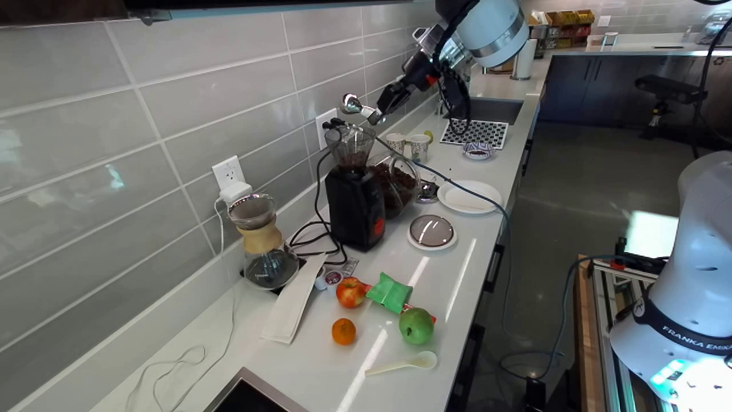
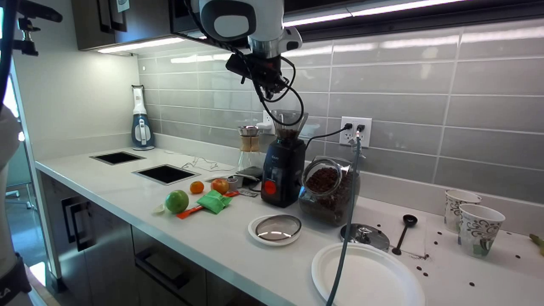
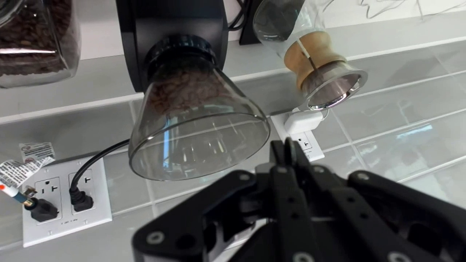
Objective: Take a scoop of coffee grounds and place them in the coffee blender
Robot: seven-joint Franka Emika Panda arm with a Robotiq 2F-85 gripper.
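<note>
The black coffee blender stands by the wall, also in an exterior view and the wrist view. Its clear hopper holds dark beans low down. My gripper is above the hopper, shut on a shiny metal scoop. The scoop's contents cannot be seen. In the wrist view the fingertips are beside the hopper rim, with a thin dark edge between them; the scoop's head is hidden. A black scoop lies on the counter. A tilted open glass jar of dark beans leans by the blender.
A glass carafe stands beside the blender. A strainer, silver lid, white plate and paper cups are on the counter. Fruit and a green packet lie in front. A cable hangs across the counter.
</note>
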